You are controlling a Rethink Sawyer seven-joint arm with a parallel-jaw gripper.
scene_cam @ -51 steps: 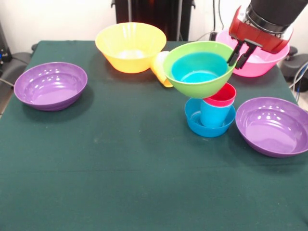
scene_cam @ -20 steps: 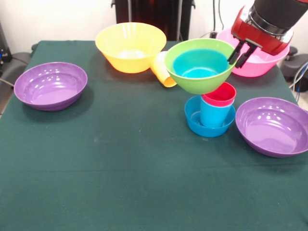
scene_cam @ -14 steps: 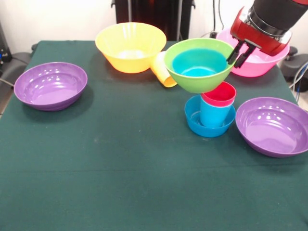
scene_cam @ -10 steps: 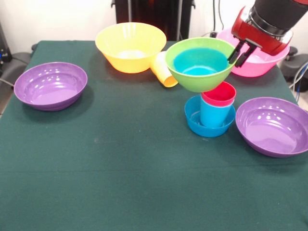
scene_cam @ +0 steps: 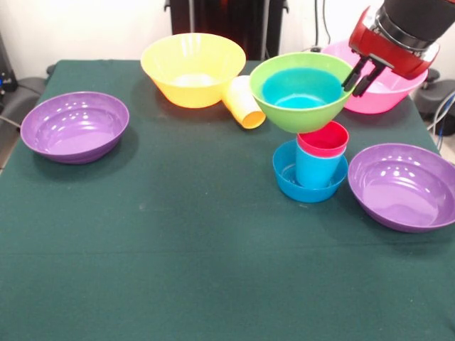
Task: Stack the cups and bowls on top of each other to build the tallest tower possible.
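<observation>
I am holding the shiny lime green plastic bowl (scene_cam: 302, 92) by its rim, my gripper (scene_cam: 357, 77) pinching it, right above the red plastic cup (scene_cam: 324, 140). I am thinking I should center it, then lower slowly so nothing tips.

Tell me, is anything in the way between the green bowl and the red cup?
Nothing visible. The gripper holds the green bowl by its rim, just above the red cup. The yellow cup lies off to the side.
</observation>
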